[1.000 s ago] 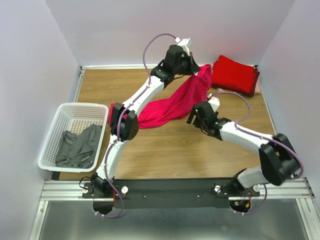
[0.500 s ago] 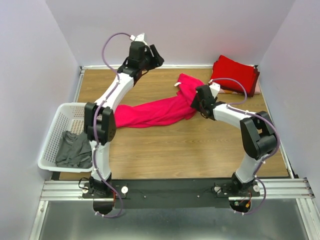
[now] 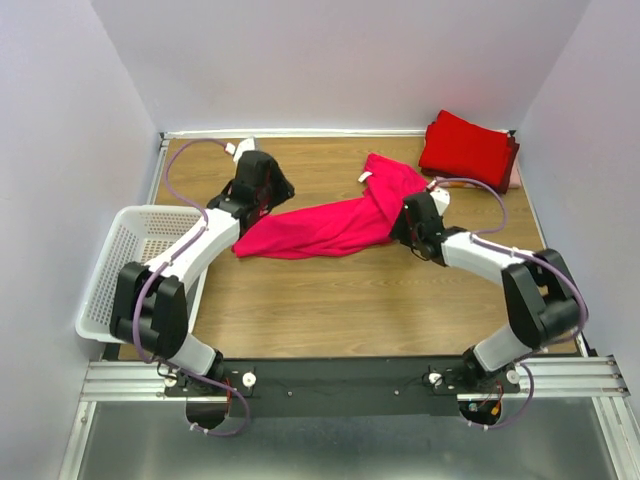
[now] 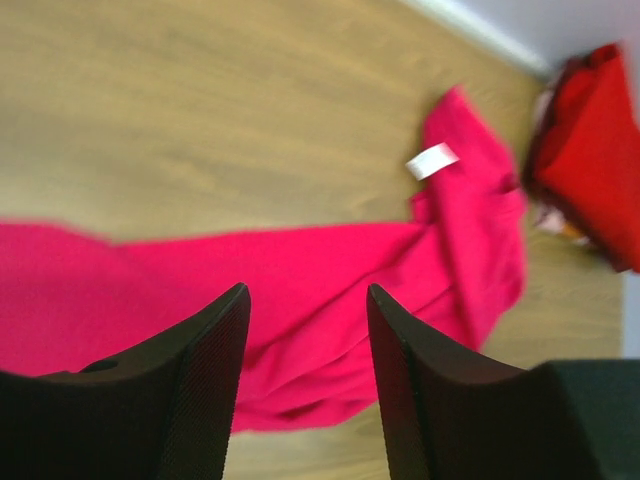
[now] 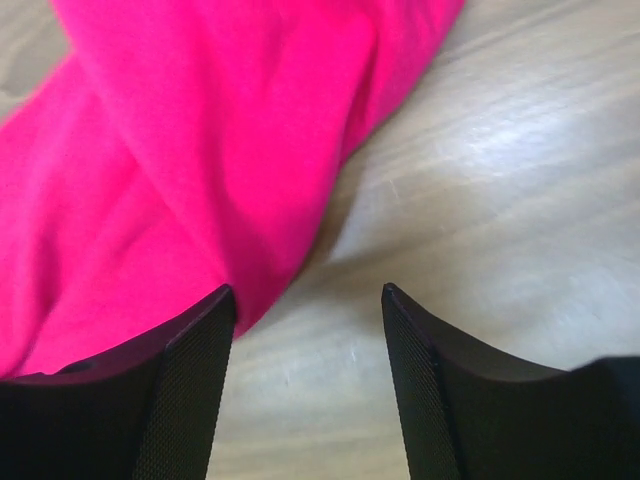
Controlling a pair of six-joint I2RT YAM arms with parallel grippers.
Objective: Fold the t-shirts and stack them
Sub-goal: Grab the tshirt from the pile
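Two arms over the wooden table (image 3: 330, 300), and neither is gripping anything! Pink shirt (image 3: 320, 225) sprawls unfolded across the middle, one long crumpled band running left to right. White basket (image 3: 112, 265) sits at the left edge. Folded red shirts (image 3: 468, 148) are stacked in the far right corner. Left gripper (image 4: 306, 290) hangs partly open above the pink cloth; right gripper (image 5: 306, 290) is partly open too, empty, at the shirt's right edge. Tiny white label (image 4: 432, 160) shows at its far end.

pink t-shirt (image 5: 150, 150): cut off top and left | red stack (image 4: 600, 150): blurred, perhaps folded, cut off right
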